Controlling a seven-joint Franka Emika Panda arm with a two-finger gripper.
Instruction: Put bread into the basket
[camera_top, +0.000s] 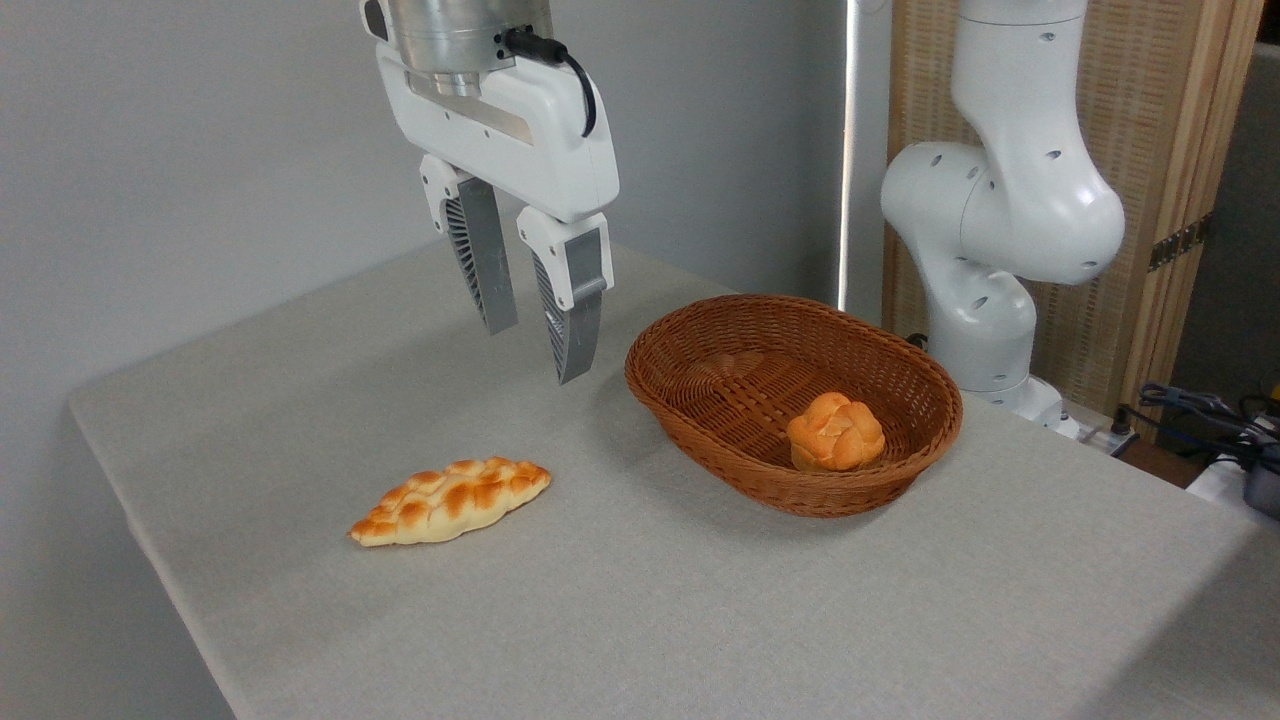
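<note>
The small round knotted bun with its orange-golden crust lies inside the oval brown wicker basket, toward its near right end. My gripper hangs open in the air to the left of the basket, well above the table. Nothing is between its grey ribbed fingers. It touches neither the bun nor the basket.
A longer pointed braided loaf with pale sides lies on the grey tablecloth at the front left, below the gripper. The arm's white base stands behind the basket at the right. Cables lie at the far right edge.
</note>
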